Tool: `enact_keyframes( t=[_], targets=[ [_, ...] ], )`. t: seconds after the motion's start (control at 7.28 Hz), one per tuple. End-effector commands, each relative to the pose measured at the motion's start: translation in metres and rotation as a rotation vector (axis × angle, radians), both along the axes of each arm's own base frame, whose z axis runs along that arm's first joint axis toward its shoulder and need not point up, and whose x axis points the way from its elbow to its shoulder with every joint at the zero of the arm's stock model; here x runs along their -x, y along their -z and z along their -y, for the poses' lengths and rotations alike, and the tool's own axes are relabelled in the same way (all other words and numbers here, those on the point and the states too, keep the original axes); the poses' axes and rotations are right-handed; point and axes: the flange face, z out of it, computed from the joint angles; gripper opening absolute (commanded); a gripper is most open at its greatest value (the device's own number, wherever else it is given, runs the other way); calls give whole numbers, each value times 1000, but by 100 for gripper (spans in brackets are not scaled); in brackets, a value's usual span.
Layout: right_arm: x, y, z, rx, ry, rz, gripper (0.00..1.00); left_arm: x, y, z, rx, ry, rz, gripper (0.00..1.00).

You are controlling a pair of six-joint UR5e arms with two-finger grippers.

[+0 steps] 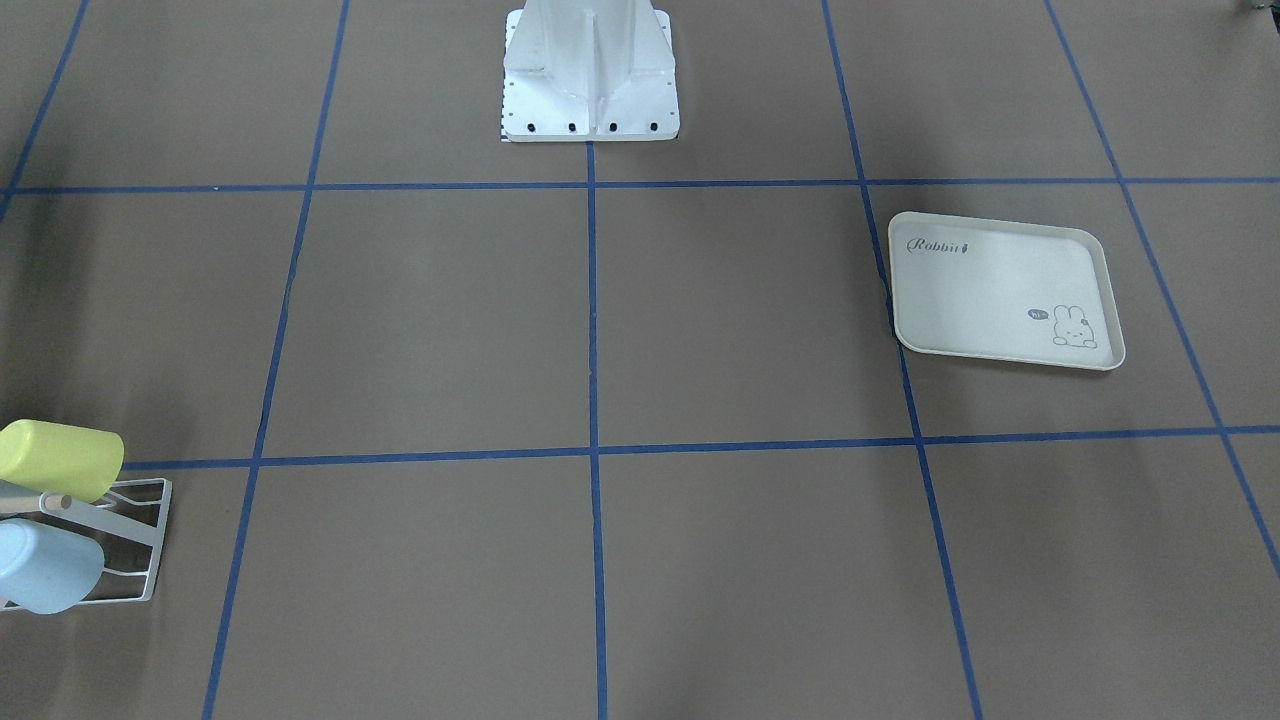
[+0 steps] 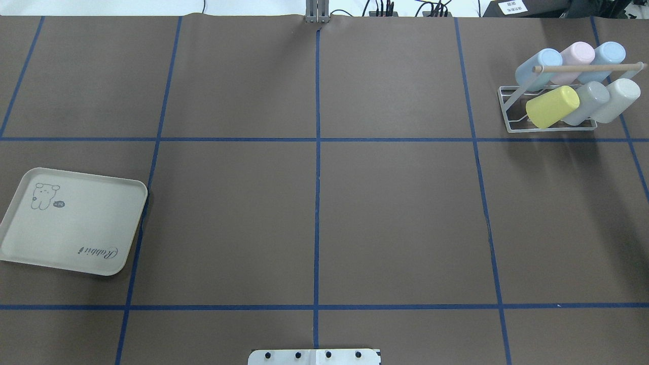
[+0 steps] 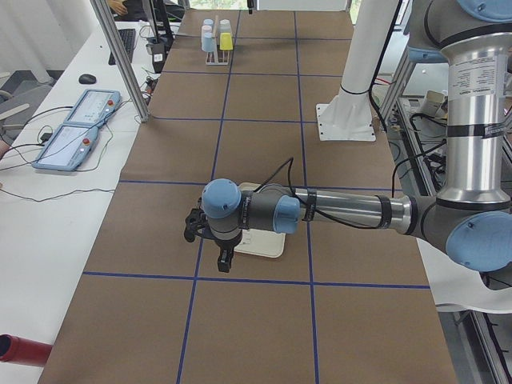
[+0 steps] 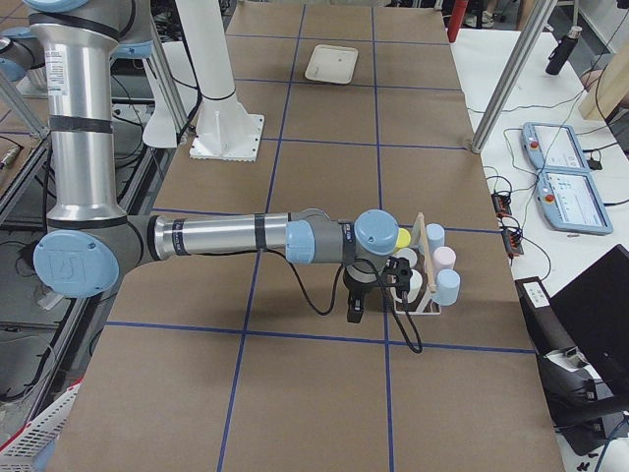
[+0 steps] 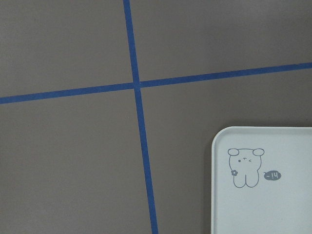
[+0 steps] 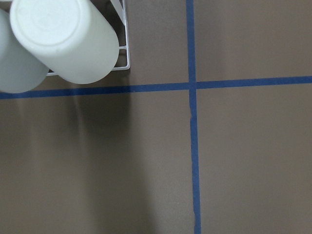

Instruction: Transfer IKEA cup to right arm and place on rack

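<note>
The brown worktop, gridded with blue tape, fills the room's middle, and the white pedestal stands at the centre of its robot-side edge. The left arm stretches out low over one end of the worktop and the right arm does the same over the other end. The cream rabbit-print tray lies flat on the robot's left side, about midway between the worktop's front and back edges. The white wire rack stands well apart from it, at the far corner on the robot's right. All six cups sit tilted on the rack's prongs in two rows. The row nearer the robot holds the yellow cup, the grey cup and the white cup. The row behind has a pale blue cup, a pink cup and a second blue cup. The left tool points down over the edge of the tray, and from the side I cannot tell whether its fingers are parted or closed. The right tool hangs just beside the rack's white-cup end, and again I cannot tell whether its fingers are parted or closed. The light wooden dowel runs along the top of the rack, across the back row.
</note>
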Motion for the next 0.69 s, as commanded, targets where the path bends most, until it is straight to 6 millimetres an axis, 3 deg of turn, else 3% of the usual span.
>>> enact_keyframes(
  t=[0.0,0.55],
  targets=[
    [1,4,0,-9,2,6,99,0,1,0,-2,0,0,100],
    [1,5,0,-7,-2,15,99,0,2,0,-4,0,0,100]
  ],
)
